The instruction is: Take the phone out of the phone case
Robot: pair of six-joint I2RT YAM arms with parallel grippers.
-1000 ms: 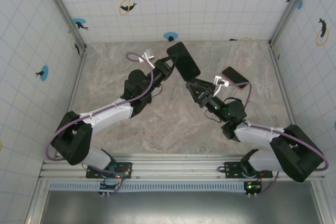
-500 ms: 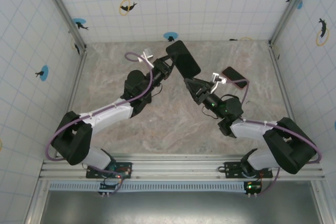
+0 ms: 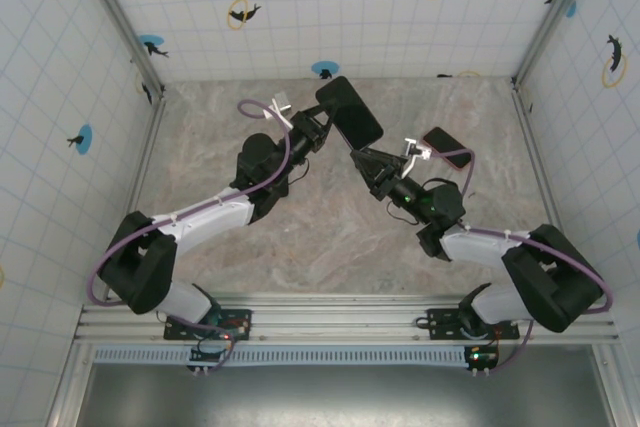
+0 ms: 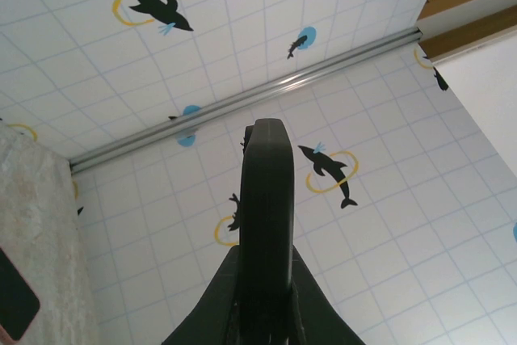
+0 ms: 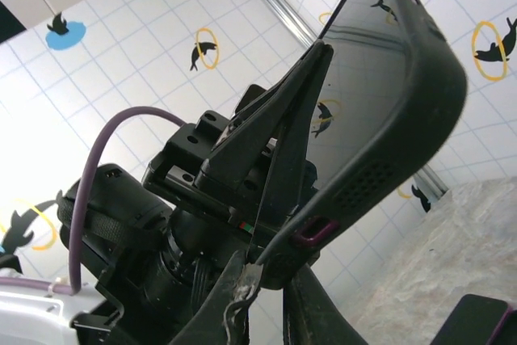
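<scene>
Left pincer (image 3: 322, 127) is clamped on the phone case (image 3: 350, 112), axis 11-to-5 o'clock; its 5 o'clock corner is pinched by right pincer (image 3: 360, 157).

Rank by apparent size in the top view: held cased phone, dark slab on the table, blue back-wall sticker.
1. cased phone, largest, though raised nearer the camera.
2. dark slab.
3. blue sticker.

Case (image 3: 349, 113): matte black, purple-rimmed opening.
Table (image 3: 330, 237): grey-beige marbling.
Walls (image 3: 330, 7): white tiles, grey grid, black dolphins in yellow rings, blue discs.
Cable (image 5: 73, 232): purple.
Second phone (image 3: 447, 148), 2 o'clock: black, reddish rim.
</scene>
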